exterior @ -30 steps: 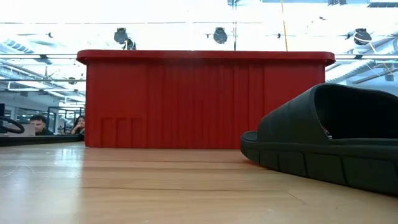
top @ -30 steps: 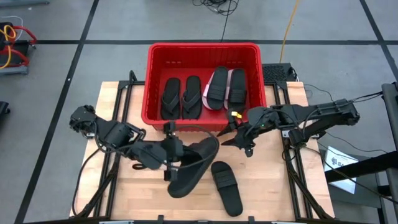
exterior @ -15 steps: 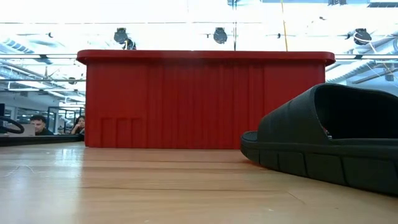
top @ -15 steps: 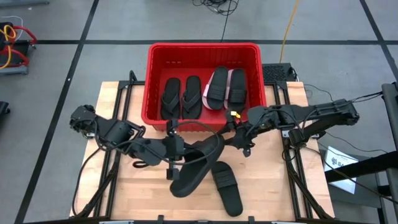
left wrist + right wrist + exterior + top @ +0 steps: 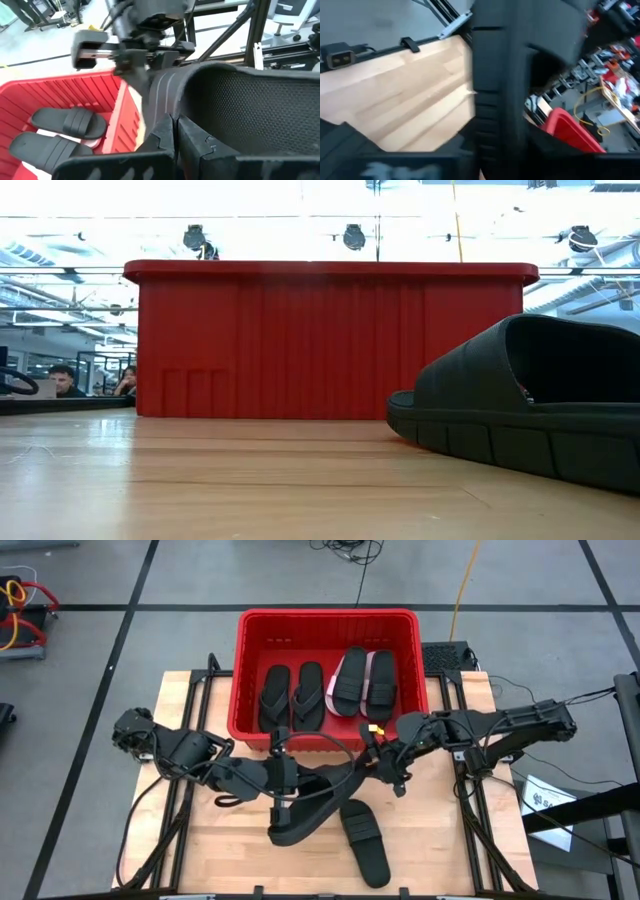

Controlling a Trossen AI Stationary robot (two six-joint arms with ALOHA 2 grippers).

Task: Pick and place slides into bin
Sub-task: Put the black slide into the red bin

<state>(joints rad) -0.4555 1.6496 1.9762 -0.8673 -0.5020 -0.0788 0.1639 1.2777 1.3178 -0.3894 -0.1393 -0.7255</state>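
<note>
- Since a second ago, right hand (image 5: 372, 757) has stayed almost still by the raised black slide (image 5: 310, 802) and now meets its heel end, fingers closing around it.
- Left hand (image 5: 283, 783) clenched on that slide's other edge, holding it off the bench (image 5: 240, 850).
- Second black slide (image 5: 364, 840) flat on bench, just beside.
- Red bin (image 5: 325, 620) holds two black flip-flops (image 5: 292, 698) and two pink slides (image 5: 364, 680).

Grey floor (image 5: 80, 650), bright ceiling lights (image 5: 300, 230)
</note>
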